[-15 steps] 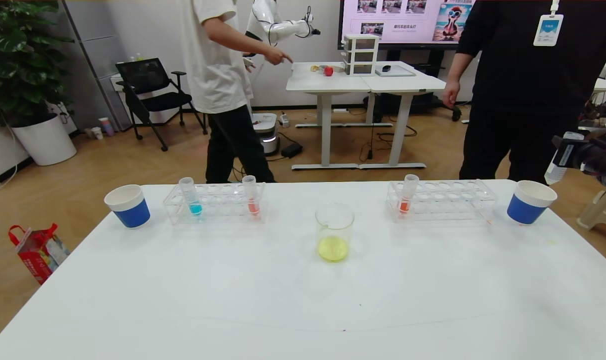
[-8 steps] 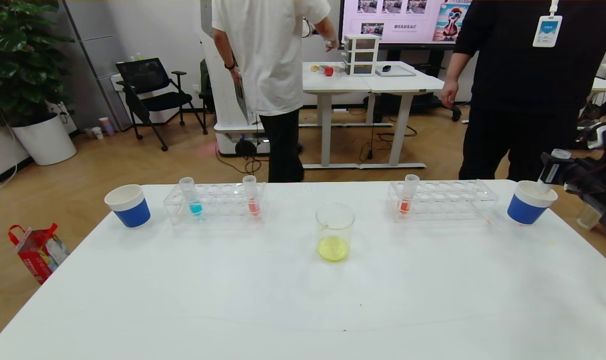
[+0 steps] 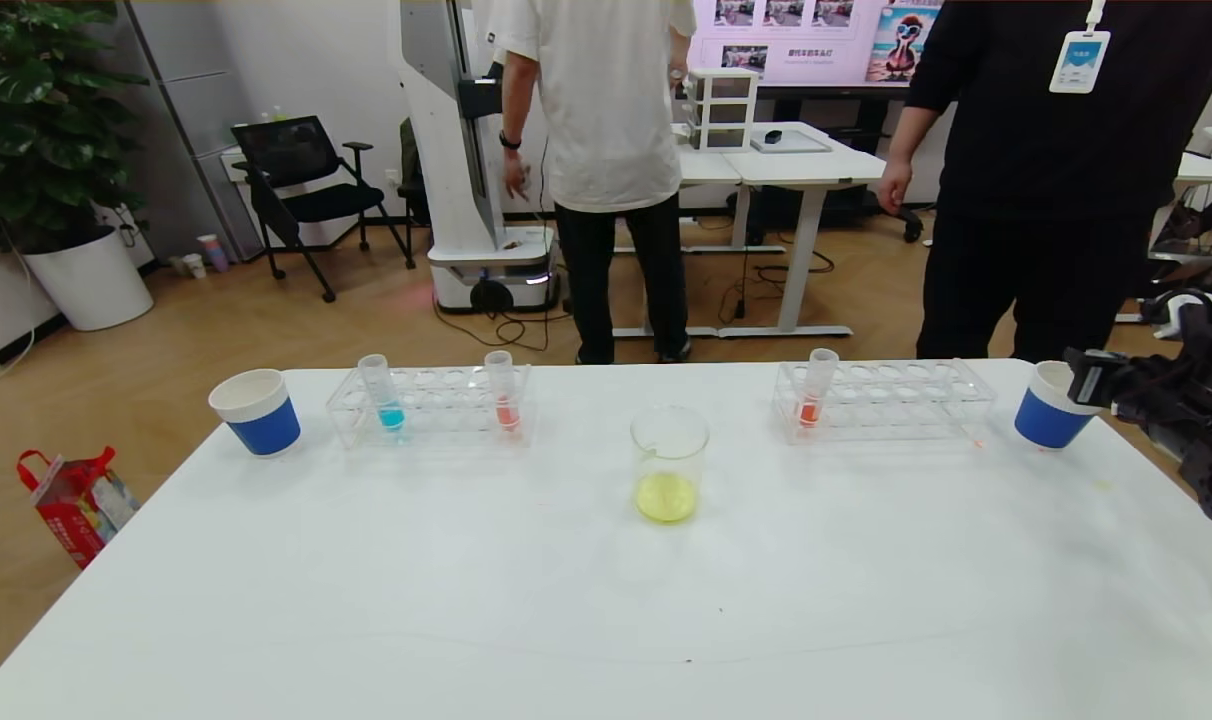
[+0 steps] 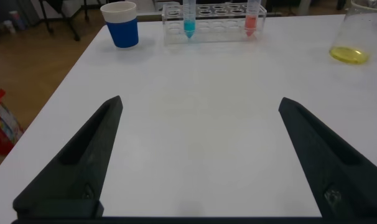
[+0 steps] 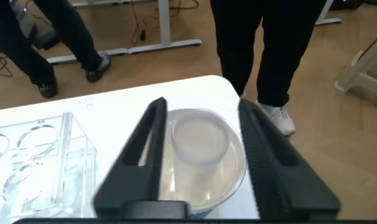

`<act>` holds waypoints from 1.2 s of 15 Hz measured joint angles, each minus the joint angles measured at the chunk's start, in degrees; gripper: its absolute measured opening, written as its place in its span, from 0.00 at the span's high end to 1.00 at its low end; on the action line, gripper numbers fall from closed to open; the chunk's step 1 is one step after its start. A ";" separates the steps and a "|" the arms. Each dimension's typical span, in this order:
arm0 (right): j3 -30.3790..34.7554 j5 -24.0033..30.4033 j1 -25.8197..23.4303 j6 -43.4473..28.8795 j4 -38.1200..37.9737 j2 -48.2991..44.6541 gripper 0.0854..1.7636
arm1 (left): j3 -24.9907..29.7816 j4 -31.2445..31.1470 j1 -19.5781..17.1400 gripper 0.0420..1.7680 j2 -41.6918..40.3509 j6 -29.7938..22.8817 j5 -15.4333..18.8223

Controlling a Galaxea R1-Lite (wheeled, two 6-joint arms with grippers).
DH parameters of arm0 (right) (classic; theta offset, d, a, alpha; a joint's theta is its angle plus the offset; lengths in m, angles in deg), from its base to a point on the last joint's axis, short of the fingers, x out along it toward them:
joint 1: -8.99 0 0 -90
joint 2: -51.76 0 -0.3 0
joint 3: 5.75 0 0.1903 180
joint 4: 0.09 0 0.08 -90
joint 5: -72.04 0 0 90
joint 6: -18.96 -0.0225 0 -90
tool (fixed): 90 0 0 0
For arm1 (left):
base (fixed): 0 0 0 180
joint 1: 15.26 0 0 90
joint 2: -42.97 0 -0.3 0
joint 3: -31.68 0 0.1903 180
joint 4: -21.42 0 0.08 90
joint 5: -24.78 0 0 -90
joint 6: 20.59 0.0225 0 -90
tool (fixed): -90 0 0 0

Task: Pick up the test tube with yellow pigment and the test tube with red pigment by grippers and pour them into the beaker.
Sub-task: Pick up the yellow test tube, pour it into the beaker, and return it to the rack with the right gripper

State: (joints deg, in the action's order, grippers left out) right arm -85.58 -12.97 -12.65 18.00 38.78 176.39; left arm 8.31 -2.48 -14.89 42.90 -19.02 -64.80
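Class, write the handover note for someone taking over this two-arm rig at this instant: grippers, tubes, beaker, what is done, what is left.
Left gripper: open, low over bare table on the robot's left.
Right gripper: open, its fingers either side of a clear empty tube standing in the right paper cup; presumably the yellow tube.
Beaker: mid-table, yellow liquid in the bottom, so the yellow pour looks done.
Test tube with red pigment: upright in the left rack, untouched.
Left: lift it and pour it into the beaker.

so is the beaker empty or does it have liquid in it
Not empty: the beaker stands upright at the table's middle with a shallow layer of yellow liquid at its bottom; the rest is clear.
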 joint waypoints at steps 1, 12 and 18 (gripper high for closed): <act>0.16 0.02 0.20 0.00 0.06 0.00 0.35 | 0.00 0.00 0.00 0.01 0.00 -0.01 0.02; 0.11 0.05 11.64 -0.13 -2.50 -8.29 0.02 | 0.00 0.00 0.00 0.01 0.00 -0.01 0.02; 3.63 -1.66 23.94 -0.13 -5.64 -20.18 0.02 | 0.00 0.00 -0.02 0.01 0.00 -0.01 0.02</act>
State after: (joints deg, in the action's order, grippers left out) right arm -81.95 -14.63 11.30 17.86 33.13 156.22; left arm 8.31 -2.48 -14.91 42.90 -19.03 -64.78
